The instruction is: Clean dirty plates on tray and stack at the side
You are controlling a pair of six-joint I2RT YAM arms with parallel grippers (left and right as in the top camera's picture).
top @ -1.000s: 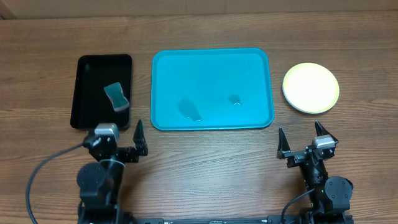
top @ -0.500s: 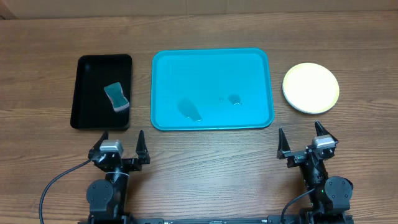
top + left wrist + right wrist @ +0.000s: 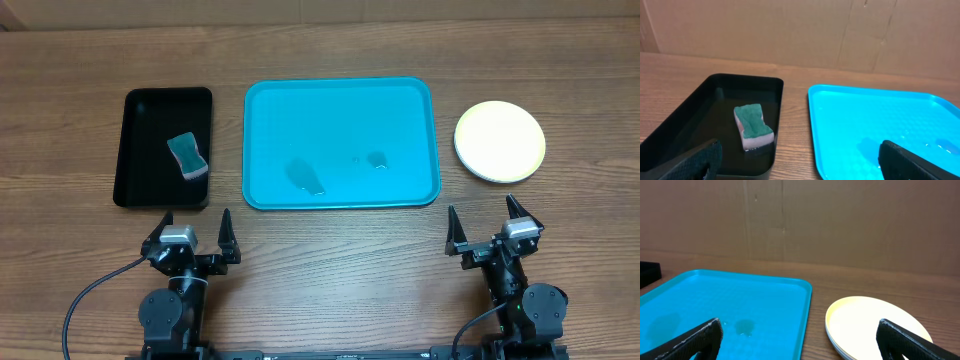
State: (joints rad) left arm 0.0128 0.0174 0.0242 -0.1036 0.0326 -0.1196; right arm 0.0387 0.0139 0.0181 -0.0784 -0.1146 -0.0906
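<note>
The turquoise tray (image 3: 340, 100) lies in the middle of the table with only wet patches on it; it also shows in the left wrist view (image 3: 880, 125) and right wrist view (image 3: 730, 305). The plates (image 3: 500, 140) sit stacked on the wood to the tray's right, a pale yellow-white one on top, also seen in the right wrist view (image 3: 870, 322). The lower plates are mostly hidden. My left gripper (image 3: 192, 232) is open and empty near the front edge, below the black tray. My right gripper (image 3: 489, 226) is open and empty in front of the plate stack.
A black tray (image 3: 140, 120) stands left of the turquoise tray, holding only a green-and-white sponge (image 3: 187, 157), also in the left wrist view (image 3: 754, 125). A cardboard wall runs along the table's far edge.
My left gripper has swung from angled to the right to pointing straight ahead and drawn back slightly. The right arm, plates and trays have not moved.
</note>
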